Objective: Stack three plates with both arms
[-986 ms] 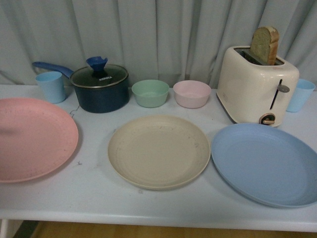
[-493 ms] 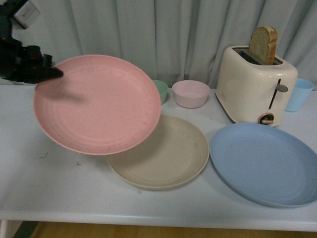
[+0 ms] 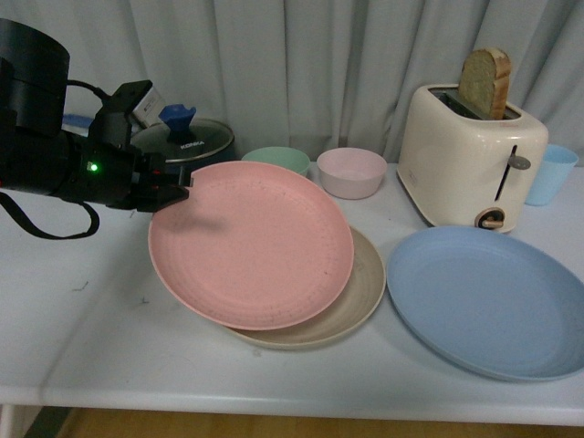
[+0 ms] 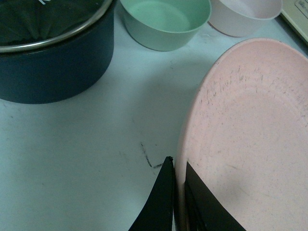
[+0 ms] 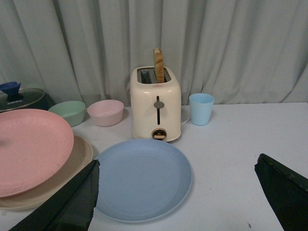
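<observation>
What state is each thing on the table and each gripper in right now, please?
Pink plate: gripped at its rim, over the beige plate.
Beige plate: flat on the table, partly covered.
Blue plate: flat, uncovered.
Pot: lid on.
Toaster: bread sticking up.
Green bowl: empty.
Left gripper: shut on the pink plate.
Right gripper: open, empty.

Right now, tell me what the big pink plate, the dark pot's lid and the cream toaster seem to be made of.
Big round pink plate: probably plastic or fibre composite; matte, finely speckled, thin rim.
Dark pot's round lid: likely glass in a metal rim; see-through, shiny edge band.
Cream toaster: smooth, faintly glossy shell, plastic or painted metal; cannot tell which.
</observation>
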Controlling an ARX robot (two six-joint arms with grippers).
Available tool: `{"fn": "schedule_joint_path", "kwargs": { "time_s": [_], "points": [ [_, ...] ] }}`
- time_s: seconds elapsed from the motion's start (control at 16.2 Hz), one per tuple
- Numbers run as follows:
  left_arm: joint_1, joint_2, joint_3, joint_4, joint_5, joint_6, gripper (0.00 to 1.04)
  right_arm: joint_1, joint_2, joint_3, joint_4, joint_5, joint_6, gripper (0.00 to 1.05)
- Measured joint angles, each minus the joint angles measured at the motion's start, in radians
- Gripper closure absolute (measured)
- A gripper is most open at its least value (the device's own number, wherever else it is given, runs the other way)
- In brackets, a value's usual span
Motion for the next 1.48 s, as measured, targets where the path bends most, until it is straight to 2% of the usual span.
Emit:
{"fn": "schedule_joint_path", "kwargs": {
  "time_s": [0.62, 0.68, 0.92, 1.11, 1.23, 1.29, 1.36, 1.42, 1.48],
  "points": [
    [-0.037, 0.104, 0.051, 0.032, -0.032, -0.115, 1.02, 0.0, 0.0, 0.0, 0.0, 0.0, 0.0, 0.06],
    [-0.037, 0.104, 0.055, 0.024, -0.013, -0.131, 0.94, 0.0, 0.0, 0.0, 0.0, 0.0, 0.0, 0.06],
    [-0.037, 0.033, -0.022, 0.075, 0.014, -0.167, 0.43, 0.0, 0.0, 0.0, 0.0, 0.0, 0.0, 0.06],
    [-0.049, -0.183, -0.174, 0.262, 0.02, -0.165, 0.06, 0.0, 0.0, 0.0, 0.0, 0.0, 0.0, 0.06],
    [-0.067, -0.342, -0.286, 0.31, -0.018, -0.122, 0.07, 0.0, 0.0, 0.0, 0.0, 0.0, 0.0, 0.06],
    [-0.095, -0.407, -0.389, 0.503, -0.208, -0.103, 0.16, 0.0, 0.0, 0.0, 0.0, 0.0, 0.0, 0.06],
    [-0.096, -0.55, -0.546, 0.608, -0.394, -0.088, 0.3, 0.0, 0.0, 0.0, 0.0, 0.0, 0.0, 0.06],
    [-0.055, -0.712, -0.669, 0.571, -0.452, -0.087, 0.43, 0.0, 0.0, 0.0, 0.0, 0.0, 0.0, 0.06],
    [0.019, -0.869, -0.772, 0.512, -0.416, -0.087, 0.56, 0.0, 0.0, 0.0, 0.0, 0.0, 0.0, 0.06]
  ]
}}
